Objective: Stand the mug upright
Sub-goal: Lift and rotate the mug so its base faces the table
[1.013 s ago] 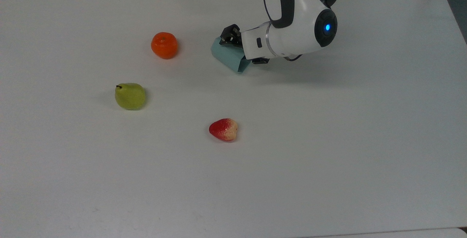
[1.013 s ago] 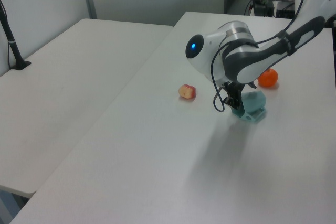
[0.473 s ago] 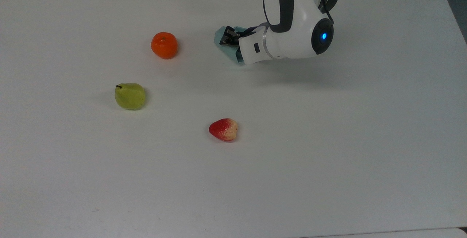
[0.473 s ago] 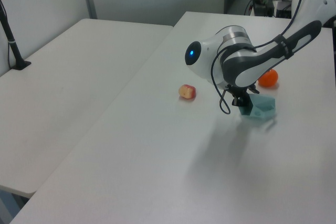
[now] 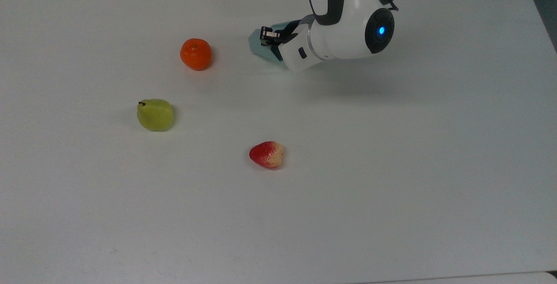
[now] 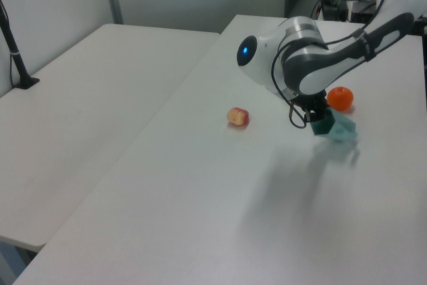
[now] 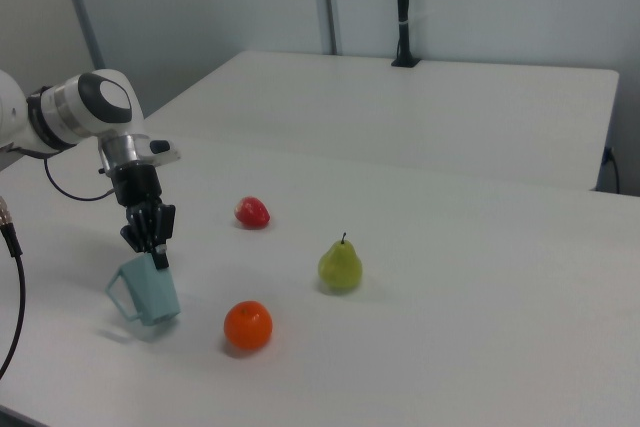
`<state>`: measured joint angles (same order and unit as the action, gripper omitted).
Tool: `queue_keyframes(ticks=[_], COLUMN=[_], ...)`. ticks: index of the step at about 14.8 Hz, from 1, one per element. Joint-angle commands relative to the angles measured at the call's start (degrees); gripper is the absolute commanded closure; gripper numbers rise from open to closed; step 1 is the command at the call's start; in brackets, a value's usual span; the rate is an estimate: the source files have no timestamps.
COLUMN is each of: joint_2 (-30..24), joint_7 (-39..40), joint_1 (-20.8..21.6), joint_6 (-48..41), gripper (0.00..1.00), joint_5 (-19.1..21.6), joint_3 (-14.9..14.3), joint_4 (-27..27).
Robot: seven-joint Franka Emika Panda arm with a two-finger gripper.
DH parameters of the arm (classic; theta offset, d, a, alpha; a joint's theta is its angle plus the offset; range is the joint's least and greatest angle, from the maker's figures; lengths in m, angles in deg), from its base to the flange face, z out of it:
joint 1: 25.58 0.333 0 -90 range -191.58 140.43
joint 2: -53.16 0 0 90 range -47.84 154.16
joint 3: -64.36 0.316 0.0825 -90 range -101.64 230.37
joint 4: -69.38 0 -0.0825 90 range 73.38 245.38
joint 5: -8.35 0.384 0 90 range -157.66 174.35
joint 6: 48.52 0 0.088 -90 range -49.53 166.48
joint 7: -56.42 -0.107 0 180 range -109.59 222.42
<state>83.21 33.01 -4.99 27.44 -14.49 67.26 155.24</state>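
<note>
Top view: the gripper (image 5: 270,36) was at the rim of the pale teal mug (image 5: 260,46), near the far edge of the white table (image 5: 391,166); an orange (image 5: 196,53) lay to the top view's left of the mug, with a pear (image 5: 155,114) and a strawberry (image 5: 266,154) nearer the camera.
Left view: the mug (image 6: 339,128) was tilted, just beside the orange (image 6: 341,98), and the gripper (image 6: 313,113) was on its upper edge.
Right view: the mug (image 7: 148,290) was still tilted, handle to the right view's left, and the jaws were narrow, closed on its rim wall; the gripper (image 7: 154,243) came from above.
Handling: the mug seemed light and stiff, and its matte wall probably not slippery; the rim wall looked the best place to hold.
</note>
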Motion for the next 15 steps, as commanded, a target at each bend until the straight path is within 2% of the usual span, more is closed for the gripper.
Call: queue_keyframes(ticks=[1, 4, 8, 11, 15], joint_2=[-2.0, -4.2, -9.6, -10.7, -11.1], joint_7=[4.3, 4.9, 10.2, 15.5, 26.9], joint_1=[-0.2, -1.1, -2.6, -4.8, -5.7], joint_6=[-0.3, 3.4, 14.7, 21.8, 31.1], gripper=[1.0, 1.0, 1.0, 1.0, 1.0], joint_5=[1.6, 2.4, 3.6, 8.6, 14.8], joint_3=[-0.2, -0.1, 0.0, 0.0, 0.0], joint_4=[0.7, 0.5, 1.1, 2.3, 7.6])
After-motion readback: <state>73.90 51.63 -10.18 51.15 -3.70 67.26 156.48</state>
